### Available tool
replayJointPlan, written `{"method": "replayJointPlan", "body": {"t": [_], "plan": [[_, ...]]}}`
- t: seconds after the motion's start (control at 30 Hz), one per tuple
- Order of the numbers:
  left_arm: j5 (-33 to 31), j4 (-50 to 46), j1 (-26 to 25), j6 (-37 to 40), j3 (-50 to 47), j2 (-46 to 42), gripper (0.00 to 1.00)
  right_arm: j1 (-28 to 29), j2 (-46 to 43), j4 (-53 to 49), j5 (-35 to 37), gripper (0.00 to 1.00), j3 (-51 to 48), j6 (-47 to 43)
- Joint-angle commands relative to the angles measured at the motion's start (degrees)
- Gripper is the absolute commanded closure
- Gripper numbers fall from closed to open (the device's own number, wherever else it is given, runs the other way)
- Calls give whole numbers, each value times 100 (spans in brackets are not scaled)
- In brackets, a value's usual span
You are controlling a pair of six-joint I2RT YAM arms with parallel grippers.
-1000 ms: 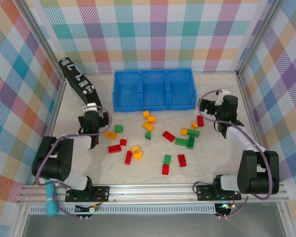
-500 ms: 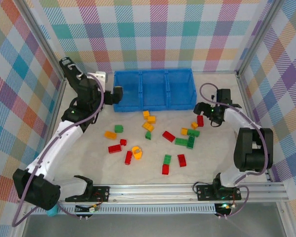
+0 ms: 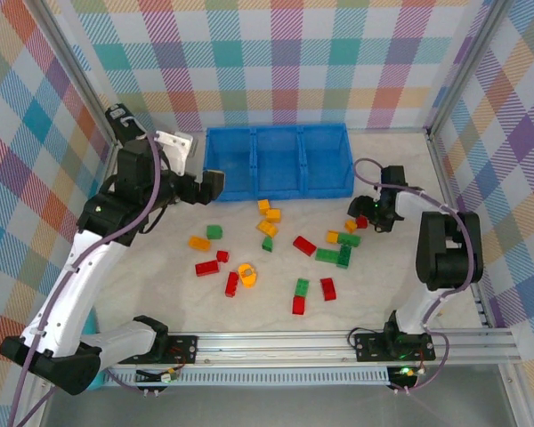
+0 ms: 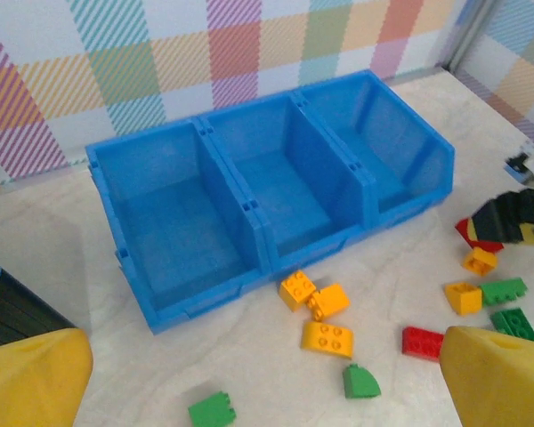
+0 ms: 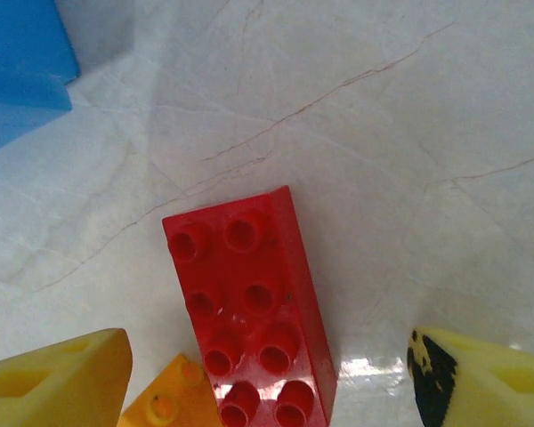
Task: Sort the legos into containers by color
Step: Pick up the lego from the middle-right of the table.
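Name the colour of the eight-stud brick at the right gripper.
The brick is red, clearest in the right wrist view.

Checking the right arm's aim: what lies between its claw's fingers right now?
In the right wrist view, a red eight-stud plastic brick lies between the open right claw's yellow fingers, with an orange brick's corner beside it.

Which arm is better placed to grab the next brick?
Right. The right tool, open, sits low over the red brick, a finger on each side. The left tool, also open, hangs high by the blue tray's left end.
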Motion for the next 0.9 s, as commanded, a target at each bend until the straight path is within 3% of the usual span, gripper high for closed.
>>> {"method": "replayJointPlan", "body": {"t": [0.0, 0.17, 0.5, 0.87], "plan": [[348, -605, -42, 240, 306, -28, 0, 69, 206, -242, 199, 21, 356, 64], [577, -538, -70, 239, 347, -77, 0, 93, 496, -523, 364, 28, 661, 119], [454, -548, -79, 303, 616, 7, 0, 239, 1127, -1214, 591, 45, 1274, 62], [402, -472, -79, 311, 591, 38, 0, 292, 1058, -1347, 620, 68, 1307, -26]]}}
